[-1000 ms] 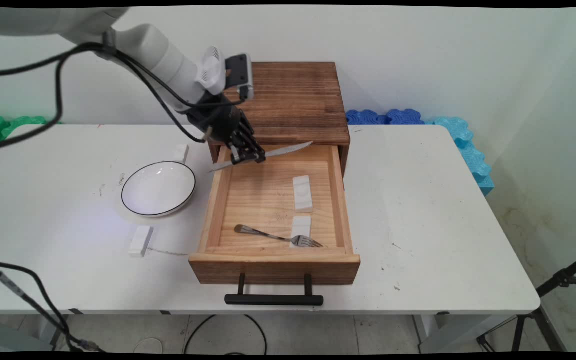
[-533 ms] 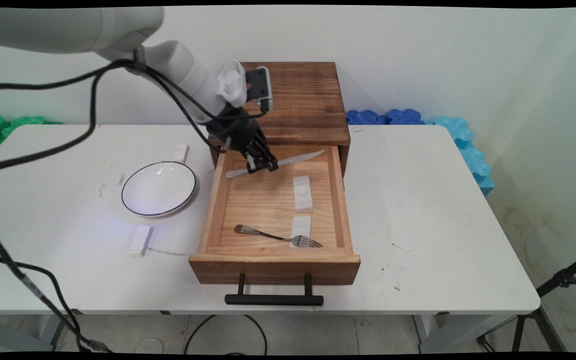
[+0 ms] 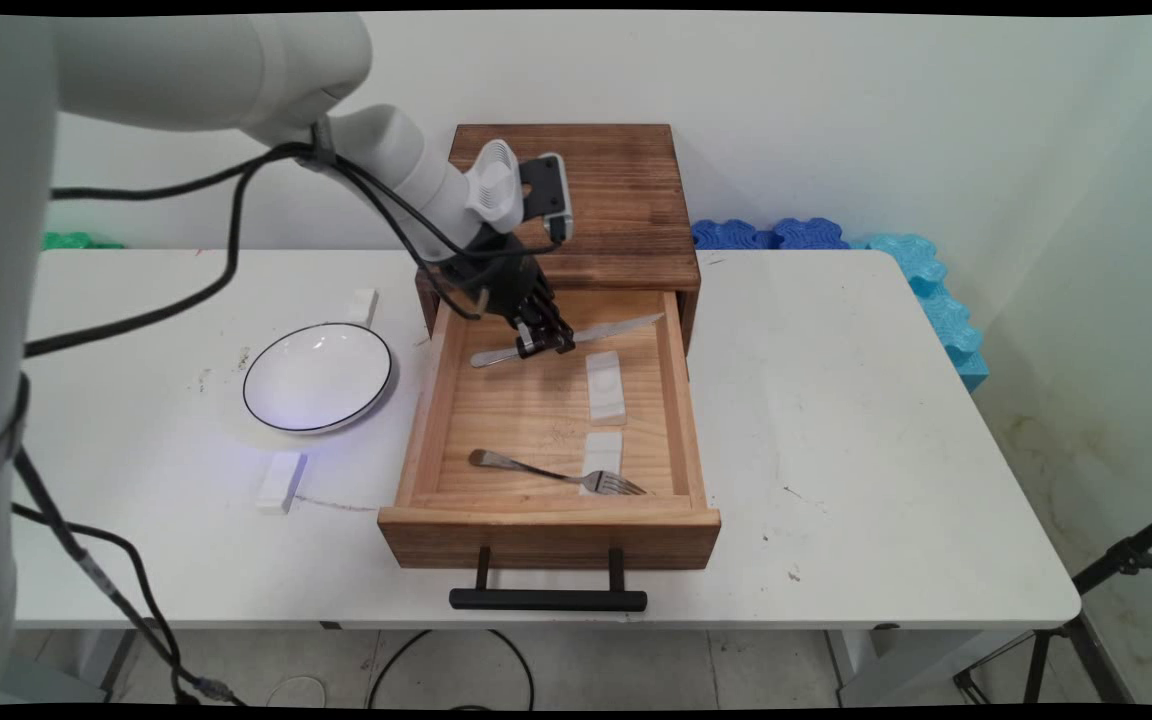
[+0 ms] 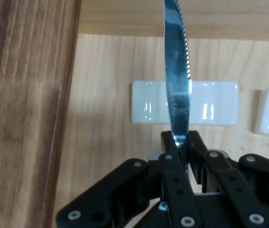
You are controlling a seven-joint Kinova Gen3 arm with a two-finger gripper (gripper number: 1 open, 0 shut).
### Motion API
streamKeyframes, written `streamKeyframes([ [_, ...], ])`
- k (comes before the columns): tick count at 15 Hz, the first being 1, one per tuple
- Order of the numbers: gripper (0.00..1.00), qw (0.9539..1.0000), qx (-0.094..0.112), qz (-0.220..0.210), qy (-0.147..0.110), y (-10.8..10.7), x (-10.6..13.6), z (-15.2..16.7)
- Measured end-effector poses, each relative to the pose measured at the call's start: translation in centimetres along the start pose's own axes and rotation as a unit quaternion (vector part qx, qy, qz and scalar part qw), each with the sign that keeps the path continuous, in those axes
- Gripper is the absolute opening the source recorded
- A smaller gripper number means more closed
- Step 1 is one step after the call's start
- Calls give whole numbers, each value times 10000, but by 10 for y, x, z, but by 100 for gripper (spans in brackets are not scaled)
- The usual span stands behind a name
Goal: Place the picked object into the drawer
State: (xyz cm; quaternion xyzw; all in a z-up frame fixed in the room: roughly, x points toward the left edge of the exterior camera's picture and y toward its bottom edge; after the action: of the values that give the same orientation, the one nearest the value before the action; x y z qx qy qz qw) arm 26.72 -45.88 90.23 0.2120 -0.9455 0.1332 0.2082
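Hand view: my pincer (image 4: 181,142) clenches the knife (image 4: 176,80); its twelve-o'clock tip could strike the drawer (image 4: 125,19) wall.

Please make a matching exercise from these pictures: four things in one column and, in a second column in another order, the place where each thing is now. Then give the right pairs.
Things
1. silver table knife with a serrated blade
2. silver metal fork
3. round white plate with a thin black rim
4. black bar handle

Places
A. on the white table, left of the open wooden drawer
B. on the drawer's front, over the table's near edge
C. gripped between the jaws of the black two-finger gripper, above the drawer's far end
D. lying in the drawer's near end, its tines on a small white rectangular block

Pairs: 1-C, 2-D, 3-A, 4-B
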Motion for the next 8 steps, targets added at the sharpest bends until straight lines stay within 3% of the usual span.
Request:
streamKeyframes([
  [8,0,10000,-8,4,-67,-2,1,23],
])
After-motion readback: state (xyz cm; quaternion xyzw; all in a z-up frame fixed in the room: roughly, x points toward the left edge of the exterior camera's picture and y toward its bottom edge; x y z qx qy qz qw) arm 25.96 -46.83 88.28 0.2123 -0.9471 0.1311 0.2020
